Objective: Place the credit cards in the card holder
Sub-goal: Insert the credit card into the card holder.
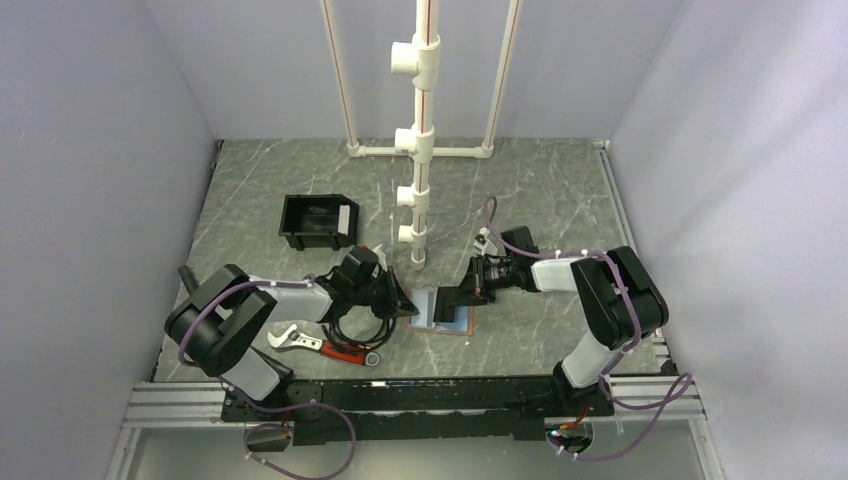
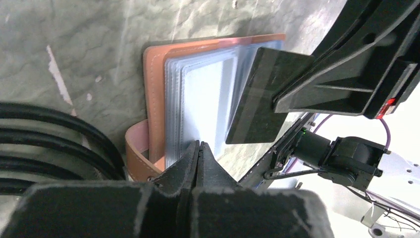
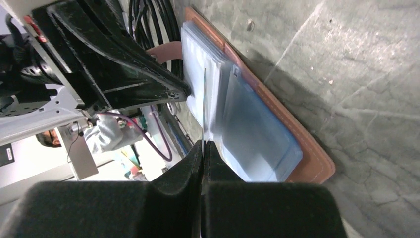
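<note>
The card holder (image 1: 446, 322) lies spread open on the table, with a brown rim and pale blue clear sleeves (image 2: 198, 84). My right gripper (image 1: 474, 289) is shut on a dark credit card (image 2: 262, 94) and holds it tilted over the sleeves. In the right wrist view the credit card (image 3: 204, 104) shows edge-on, rising from between the closed tips (image 3: 203, 144) towards the card holder (image 3: 257, 134). My left gripper (image 2: 198, 146) is shut, its tips at the near edge of the sleeves beside the brown strap (image 2: 136, 148). Nothing shows between its fingers.
A black open bin (image 1: 318, 220) stands at the back left. A white pipe stand (image 1: 420, 150) rises behind the card holder. A wrench with a red handle (image 1: 300, 340) and a loop of black cable (image 1: 352, 328) lie under the left arm.
</note>
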